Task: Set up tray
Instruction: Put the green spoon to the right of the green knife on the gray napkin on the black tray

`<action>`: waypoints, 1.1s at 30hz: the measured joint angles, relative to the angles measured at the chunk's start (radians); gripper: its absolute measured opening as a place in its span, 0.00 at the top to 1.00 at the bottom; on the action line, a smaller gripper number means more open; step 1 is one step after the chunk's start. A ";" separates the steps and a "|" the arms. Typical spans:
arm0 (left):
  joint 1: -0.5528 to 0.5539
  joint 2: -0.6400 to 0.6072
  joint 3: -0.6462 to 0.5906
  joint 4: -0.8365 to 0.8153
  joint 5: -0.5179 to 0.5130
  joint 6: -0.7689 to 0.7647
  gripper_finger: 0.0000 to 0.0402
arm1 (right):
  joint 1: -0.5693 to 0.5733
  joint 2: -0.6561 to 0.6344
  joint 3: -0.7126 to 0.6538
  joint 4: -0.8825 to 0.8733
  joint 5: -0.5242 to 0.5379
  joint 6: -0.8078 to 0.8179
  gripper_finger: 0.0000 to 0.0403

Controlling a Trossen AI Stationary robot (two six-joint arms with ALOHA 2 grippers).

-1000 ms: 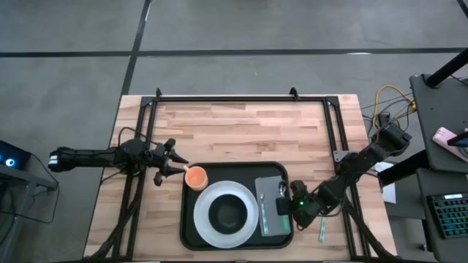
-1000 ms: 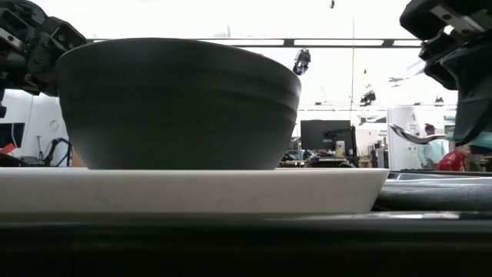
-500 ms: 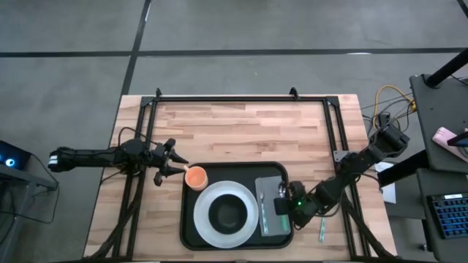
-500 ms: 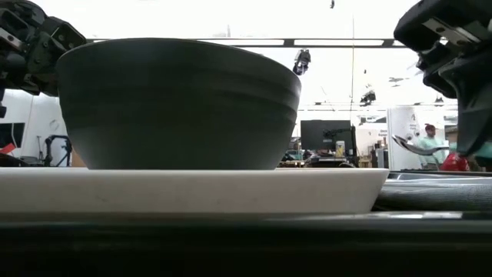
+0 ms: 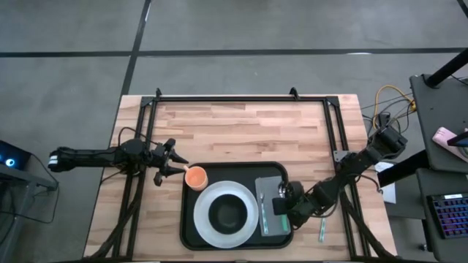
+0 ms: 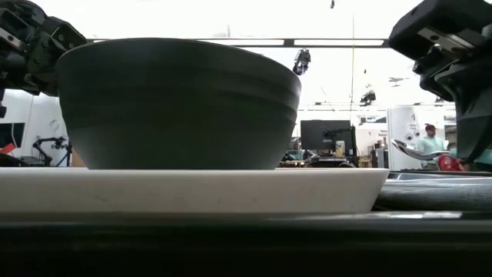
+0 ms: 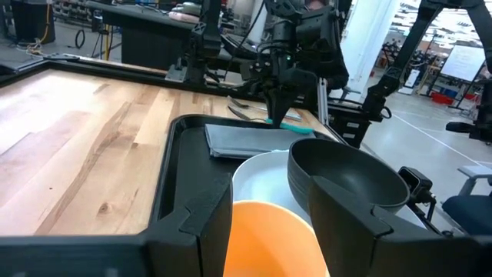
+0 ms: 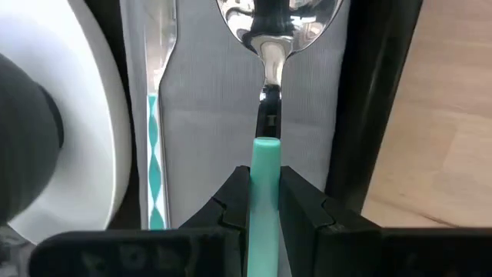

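In the high view the tray [image 5: 191,219] sits at the lower middle of the frame on the wooden counter [image 5: 234,131]. It carries a white plate [image 5: 207,226] with a dark bowl [image 5: 229,213], an orange cup [image 5: 196,177] at its upper left corner, and a grey napkin [image 5: 269,186] on its right side with a fork [image 5: 263,212] lying on it. The left gripper [image 5: 175,166] rests just left of the cup, fingers spread apart. The right gripper [image 5: 281,204] hovers over the napkin. Another utensil [image 5: 322,232] lies on the counter right of the tray.

In the low view the bowl [image 6: 181,104] fills the centre atop the plate [image 6: 192,191]; a spoon [image 6: 419,150] hangs at right.

In the left wrist view the cup [image 7: 269,238] sits between the released fingers [image 7: 350,238].

In the right wrist view the fingers [image 8: 234,204] are clenched on the spoon's teal handle [image 8: 266,181], bowl end over the napkin [image 8: 207,115].
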 joint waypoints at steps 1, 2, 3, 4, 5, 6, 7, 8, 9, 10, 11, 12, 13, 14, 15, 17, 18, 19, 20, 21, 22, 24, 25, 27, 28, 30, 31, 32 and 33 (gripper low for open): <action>0.000 0.000 0.000 0.000 0.000 0.000 0.62 | 0.000 0.000 0.000 -0.003 0.000 0.005 0.91; 0.000 0.000 0.000 0.000 0.000 0.000 0.62 | 0.000 0.000 0.000 -0.007 0.000 0.006 0.91; 0.000 0.000 0.000 0.000 0.000 0.000 0.62 | 0.000 -0.001 0.000 -0.008 0.000 0.006 0.91; 0.000 0.000 0.000 0.000 0.000 0.000 0.62 | 0.000 0.000 0.000 -0.008 0.000 0.006 0.91; 0.000 0.000 0.000 0.000 0.000 0.000 0.62 | -0.001 0.003 -0.001 -0.007 0.000 0.006 0.91; 0.000 0.000 0.000 0.000 0.000 0.000 0.62 | -0.002 0.005 -0.001 -0.010 -0.006 0.005 0.91; 0.000 0.000 0.000 0.000 0.000 0.000 0.62 | -0.002 0.009 0.000 -0.012 -0.015 0.006 0.91; 0.000 0.000 0.000 0.000 0.000 0.000 0.62 | -0.002 0.014 -0.001 -0.011 -0.021 0.006 0.91; 0.000 0.000 0.000 0.000 0.000 0.000 0.62 | -0.002 0.018 -0.001 -0.011 -0.029 0.009 0.91; 0.000 0.000 0.000 0.000 0.000 0.000 0.62 | -0.002 0.024 -0.001 -0.011 -0.036 0.009 0.91; 0.000 0.000 0.000 0.000 0.000 0.000 0.62 | -0.002 0.031 -0.001 -0.009 -0.043 0.009 0.91; 0.000 0.000 0.000 0.000 0.000 0.000 0.62 | -0.002 0.036 -0.001 -0.008 -0.045 0.010 0.91; 0.000 0.000 0.000 0.000 0.000 0.000 0.62 | -0.002 0.042 -0.001 -0.003 -0.045 0.011 0.91; 0.000 0.000 0.000 0.000 0.000 0.000 0.62 | -0.003 0.046 -0.001 0.009 -0.045 0.009 0.91; 0.000 0.000 0.000 0.000 0.000 0.000 0.62 | -0.005 0.049 -0.001 0.020 -0.047 0.008 0.91; 0.000 0.000 0.000 0.000 0.000 0.000 0.62 | -0.005 0.052 -0.001 0.031 -0.049 0.003 0.91; 0.000 0.000 0.000 0.000 0.000 0.000 0.62 | -0.006 0.052 -0.001 0.032 -0.049 0.004 0.91; 0.000 0.000 0.000 0.000 0.000 0.000 0.62 | -0.006 0.052 -0.001 0.031 -0.049 0.004 0.91; 0.000 0.000 0.000 0.000 0.000 0.000 0.62 | -0.007 0.053 -0.001 0.030 -0.049 0.004 0.91; 0.000 0.000 0.000 0.000 0.000 0.000 0.62 | -0.007 0.053 -0.001 0.030 -0.049 0.004 0.91; 0.000 0.000 0.000 0.000 0.000 0.000 0.62 | -0.009 0.053 -0.001 0.030 -0.049 0.001 0.91; 0.000 0.000 0.000 0.000 0.000 0.000 0.62 | -0.009 0.053 -0.001 0.030 -0.049 0.000 0.90; 0.000 0.000 0.000 0.000 0.000 0.000 0.62 | -0.009 0.053 -0.001 0.029 -0.049 0.000 0.88; 0.000 0.000 0.000 0.000 0.000 0.000 0.62 | -0.010 0.053 -0.001 0.027 -0.049 -0.003 0.82; 0.000 0.000 0.000 0.000 0.000 0.000 0.62 | -0.010 0.053 -0.001 0.027 -0.049 -0.003 0.79; 0.000 0.000 0.000 0.000 0.000 0.000 0.62 | -0.011 0.053 -0.001 0.027 -0.048 -0.002 0.74; 0.000 0.000 0.000 0.000 0.000 0.000 0.62 | -0.011 0.053 -0.001 0.027 -0.048 -0.002 0.72; 0.000 0.000 0.000 0.000 0.000 0.000 0.62 | -0.011 0.053 -0.001 0.027 -0.048 -0.003 0.70; 0.000 0.000 0.000 0.000 0.000 0.000 0.62 | -0.011 0.053 -0.001 0.027 -0.048 -0.003 0.69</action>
